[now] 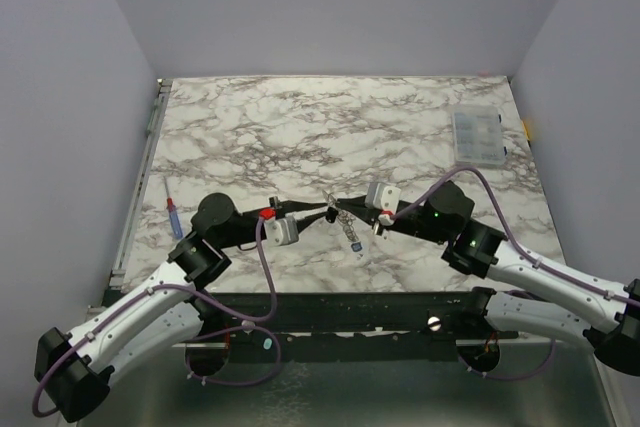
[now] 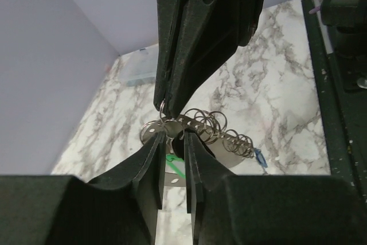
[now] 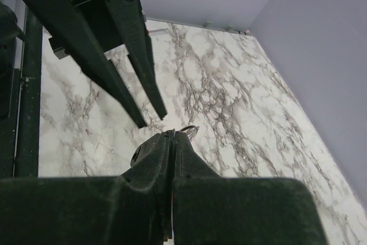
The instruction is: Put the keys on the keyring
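Note:
Above the middle of the marble table, my two grippers meet tip to tip. My right gripper (image 1: 338,210) (image 3: 173,133) is shut on the thin keyring (image 3: 190,131) (image 2: 163,106), which pokes out past its tips. From the ring a chain of small rings (image 2: 218,125) (image 1: 346,228) hangs down, with the blue key (image 2: 259,156) (image 1: 357,245) at its end. My left gripper (image 1: 322,211) (image 2: 174,136) stands just under the ring with its jaws a little apart. In that gap the green key (image 2: 175,165) shows, close to the ring. Whether it touches a finger I cannot tell.
A clear compartment box (image 1: 477,135) (image 2: 140,73) lies at the back right of the table. A blue-and-red pen-like tool (image 1: 174,217) lies near the left edge. The black base frame (image 1: 350,309) runs along the near edge.

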### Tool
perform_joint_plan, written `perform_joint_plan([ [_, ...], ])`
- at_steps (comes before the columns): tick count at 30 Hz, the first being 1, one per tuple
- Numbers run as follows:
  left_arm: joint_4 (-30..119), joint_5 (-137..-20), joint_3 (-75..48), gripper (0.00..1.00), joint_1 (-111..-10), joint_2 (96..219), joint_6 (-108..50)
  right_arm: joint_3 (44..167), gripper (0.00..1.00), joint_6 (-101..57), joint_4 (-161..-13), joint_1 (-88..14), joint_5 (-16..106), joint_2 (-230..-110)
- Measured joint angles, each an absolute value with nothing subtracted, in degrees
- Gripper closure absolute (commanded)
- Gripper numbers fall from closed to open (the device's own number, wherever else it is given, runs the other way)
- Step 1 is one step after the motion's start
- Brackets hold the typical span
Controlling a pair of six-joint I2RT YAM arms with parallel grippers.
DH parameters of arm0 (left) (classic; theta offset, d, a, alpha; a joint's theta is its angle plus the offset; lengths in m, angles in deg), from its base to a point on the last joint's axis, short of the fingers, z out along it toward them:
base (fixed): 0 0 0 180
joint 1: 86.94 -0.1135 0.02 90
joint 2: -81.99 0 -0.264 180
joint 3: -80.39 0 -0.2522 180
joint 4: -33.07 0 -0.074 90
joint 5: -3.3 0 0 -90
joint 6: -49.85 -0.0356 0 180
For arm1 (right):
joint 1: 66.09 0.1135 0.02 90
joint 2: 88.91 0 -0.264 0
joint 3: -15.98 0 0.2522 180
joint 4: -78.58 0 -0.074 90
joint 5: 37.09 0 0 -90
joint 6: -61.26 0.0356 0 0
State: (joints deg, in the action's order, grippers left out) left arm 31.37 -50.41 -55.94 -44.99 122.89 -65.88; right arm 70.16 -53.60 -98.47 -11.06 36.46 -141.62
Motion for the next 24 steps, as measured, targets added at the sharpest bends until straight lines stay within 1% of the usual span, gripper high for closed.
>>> perform_joint_plan([
  [2,31.19,-50.06,-56.09,0.65,-44.99,123.37,-65.75,70.16,0.99,-53.56,-98.51,-11.09,36.61,-141.73],
  [4,31.17,-49.93,-56.13,0.65,-44.99,124.18,-65.62,70.18,0.99,-53.30,-98.55,-11.09,36.81,-141.93],
  [12,30.10,-50.70,-56.15,0.65,-44.99,127.07,-63.92,70.34,0.99,-51.63,-98.84,-11.06,37.05,-144.05],
  [19,28.62,-52.53,-56.15,0.68,-45.14,128.47,-62.08,70.73,0.99,-50.15,-100.02,-11.09,36.98,-145.36],
  [21,28.29,-53.49,-56.15,0.73,-45.14,128.47,-61.75,70.82,0.99,-49.62,-100.43,-11.09,36.96,-145.44],
  [24,27.61,-54.61,-56.15,0.84,-45.14,128.47,-61.23,70.84,0.99,-49.03,-101.26,-11.09,36.74,-145.53],
])
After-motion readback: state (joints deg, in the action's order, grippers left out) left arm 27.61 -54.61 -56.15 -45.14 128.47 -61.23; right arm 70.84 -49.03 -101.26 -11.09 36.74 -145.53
